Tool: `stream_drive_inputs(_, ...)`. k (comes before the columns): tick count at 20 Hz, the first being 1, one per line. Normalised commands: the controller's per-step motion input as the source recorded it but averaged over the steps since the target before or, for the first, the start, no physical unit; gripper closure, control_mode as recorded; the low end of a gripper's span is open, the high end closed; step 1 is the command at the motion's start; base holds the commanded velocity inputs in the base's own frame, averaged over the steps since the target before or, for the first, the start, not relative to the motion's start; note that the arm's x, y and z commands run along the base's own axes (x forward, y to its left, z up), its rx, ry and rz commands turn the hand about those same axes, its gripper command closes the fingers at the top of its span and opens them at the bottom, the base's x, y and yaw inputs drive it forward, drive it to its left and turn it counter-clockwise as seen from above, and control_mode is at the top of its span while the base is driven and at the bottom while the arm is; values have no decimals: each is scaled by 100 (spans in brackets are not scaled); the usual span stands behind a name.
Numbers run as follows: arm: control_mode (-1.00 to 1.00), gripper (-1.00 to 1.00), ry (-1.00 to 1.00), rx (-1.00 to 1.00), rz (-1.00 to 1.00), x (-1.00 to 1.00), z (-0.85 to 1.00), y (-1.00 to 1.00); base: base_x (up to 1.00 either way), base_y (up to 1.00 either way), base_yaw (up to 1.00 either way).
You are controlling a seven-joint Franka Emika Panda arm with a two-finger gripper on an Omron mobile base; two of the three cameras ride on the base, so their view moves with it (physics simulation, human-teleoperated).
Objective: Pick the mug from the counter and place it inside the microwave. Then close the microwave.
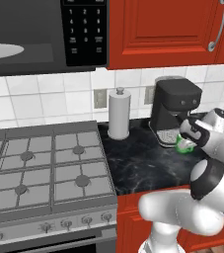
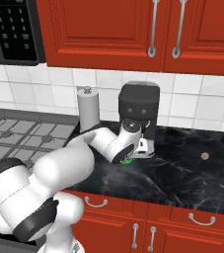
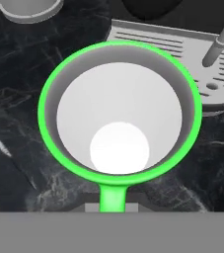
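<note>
My gripper (image 1: 186, 142) hangs low over the counter (image 1: 148, 165), right in front of the coffee machine (image 1: 174, 109), and my fingers are pressed together on the mug (image 3: 119, 114), clamped at its handle side. Looking straight down along my hand, I see into the mug's pale inside, ringed by its bright green rim, with the green handle stub pointing back toward my fingertips at the bottom. The coffee machine's grey drip tray (image 3: 195, 59) lies just beside the mug, touching or nearly touching its rim on the far right; I cannot tell which. From the left base view, a good part of the green mug shows beside and below my wrist, close against the coffee machine's base. From the right base view the green peeks out under my hand, on the black marbled stone. The paper towel roll (image 1: 119, 113) stands left of the coffee machine, near the stove (image 1: 44, 168). The microwave (image 1: 44, 32) hangs above the stove, well up and left of the coffee machine, its pale turntable (image 1: 2, 51) visible.
</note>
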Motion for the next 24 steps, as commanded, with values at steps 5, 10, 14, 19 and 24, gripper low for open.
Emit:
stream_drive_inputs(5,-100,100,0,0,-20,-22,55,37,0,0,0)
stream_drive_inputs(10,-100,100,0,1,-23,-37,33,51,0,0,0)
stream_drive_inputs(14,-100,100,0,0,-22,-23,19,79,0,0,0)
stream_drive_inputs(19,-100,100,-4,0,-19,-14,23,88,0,0,0)
stream_drive_inputs(24,-100,100,-7,4,-5,-16,19,75,0,0,0)
